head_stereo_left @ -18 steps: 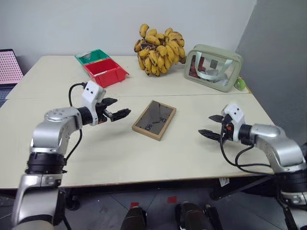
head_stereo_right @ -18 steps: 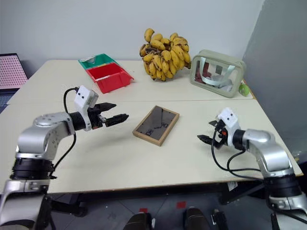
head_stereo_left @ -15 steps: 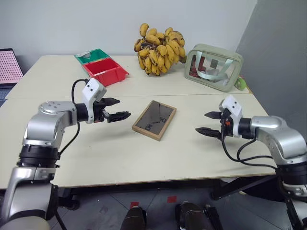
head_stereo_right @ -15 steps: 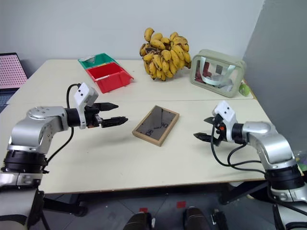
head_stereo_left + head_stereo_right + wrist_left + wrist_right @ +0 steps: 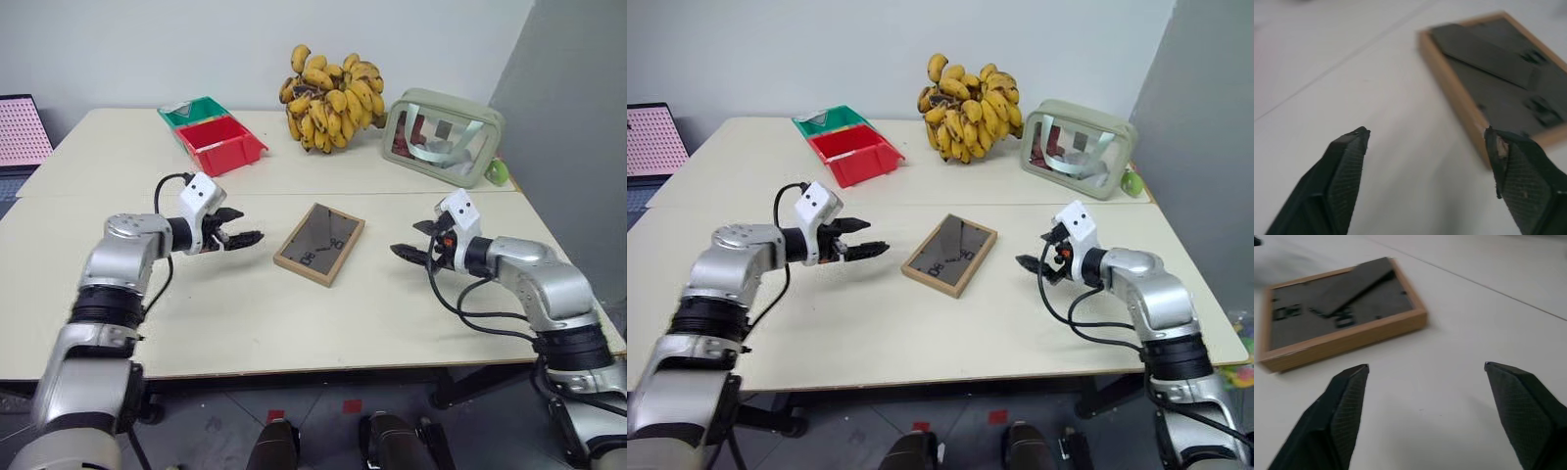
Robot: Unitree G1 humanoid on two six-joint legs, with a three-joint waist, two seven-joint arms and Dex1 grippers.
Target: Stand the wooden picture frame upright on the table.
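Lying flat, dark back up, mid counter (image 5: 294, 323): wooden picture frame (image 5: 319, 244); flanked by left end effector (image 5: 247, 236) and right end effector (image 5: 404, 251), each near it but apart, fingers spread wide, holding nothing; farther back, bananas (image 5: 328, 86), red bin (image 5: 224, 146)

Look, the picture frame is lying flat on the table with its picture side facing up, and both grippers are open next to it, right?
Not quite. The wooden picture frame does lie flat on the table, but its dark back with the fold-out stand faces up, as both wrist views show. The left gripper and right gripper are open on either side.
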